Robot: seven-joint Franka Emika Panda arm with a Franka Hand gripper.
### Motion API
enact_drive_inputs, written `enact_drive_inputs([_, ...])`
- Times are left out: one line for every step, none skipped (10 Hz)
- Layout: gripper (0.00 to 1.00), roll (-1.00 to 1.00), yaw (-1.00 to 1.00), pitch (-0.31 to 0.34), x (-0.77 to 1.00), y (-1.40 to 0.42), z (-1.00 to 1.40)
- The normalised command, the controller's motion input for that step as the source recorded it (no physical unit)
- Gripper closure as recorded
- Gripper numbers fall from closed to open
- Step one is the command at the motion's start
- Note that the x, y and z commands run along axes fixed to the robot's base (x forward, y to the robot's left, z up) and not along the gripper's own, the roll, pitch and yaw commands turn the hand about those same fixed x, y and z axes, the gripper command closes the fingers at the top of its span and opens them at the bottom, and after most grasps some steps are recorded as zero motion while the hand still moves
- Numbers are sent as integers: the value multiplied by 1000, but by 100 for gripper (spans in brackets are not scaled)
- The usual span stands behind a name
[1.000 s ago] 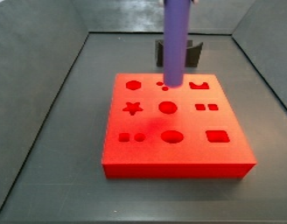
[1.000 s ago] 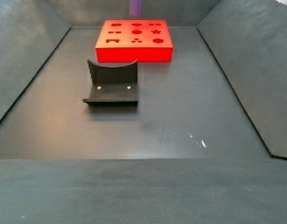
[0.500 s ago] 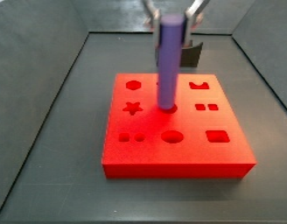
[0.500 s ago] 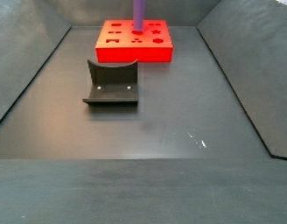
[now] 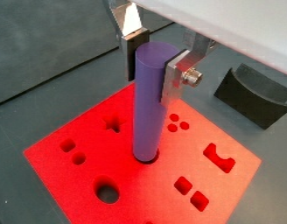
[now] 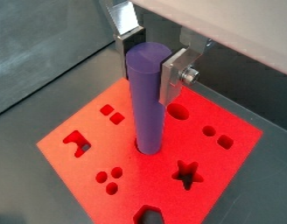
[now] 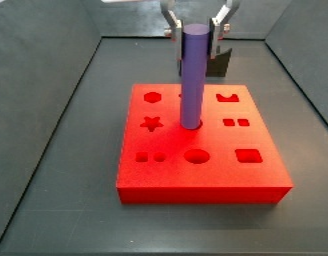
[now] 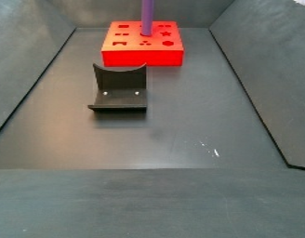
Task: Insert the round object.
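Observation:
The round object, a long purple peg (image 7: 194, 80), stands upright with its lower end in the round hole at the middle of the red block (image 7: 200, 192). My gripper (image 7: 194, 38) is above the block, and its silver fingers are shut on the peg's top end. Both wrist views show the peg (image 5: 149, 105) (image 6: 147, 101) between the fingers, with the gripper (image 5: 156, 66) (image 6: 153, 63) high on it and the block (image 5: 146, 188) (image 6: 152, 179) below. In a side view the peg (image 8: 148, 17) and the block (image 8: 142, 58) show; the gripper is out of frame.
The block has several other shaped holes: star, hexagon, oval, squares. The dark fixture (image 8: 118, 88) stands on the floor in front of the block in one side view and behind it in the other (image 7: 220, 60). It also shows in a wrist view (image 5: 257, 92). Grey walls enclose the floor.
The peg moved down into the centre round hole. Over the last half second it and the gripper sank lower.

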Motion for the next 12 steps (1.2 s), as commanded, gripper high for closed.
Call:
enact_drive_inputs([100, 0, 0, 0, 129, -23, -263])
enact_drive_inputs([100, 0, 0, 0, 97, -17, -246])
enact_drive_inputs([100, 13, -11, 0, 0, -23, -240])
enact_drive_inputs([100, 77, -6, 24, -20, -20, -171])
enact_drive_inputs([100, 0, 0, 0, 0, 0, -23])
enact_drive_inputs([100, -10, -120, 43, 26, 0, -623])
enact_drive_inputs([100, 44, -220, 107, 123, -49, -937])
enact_drive_inputs([100, 37, -303, 106, 114, -91, -900])
enact_drive_inputs([100, 23, -317, 107, 117, -103, -903])
enact_drive_inputs([100, 0, -311, 104, 97, -129, -917])
enact_drive_inputs([100, 0, -314, 114, 77, -63, -920])
enact_drive_inputs([100, 0, -31, 0, 43, 0, 0])
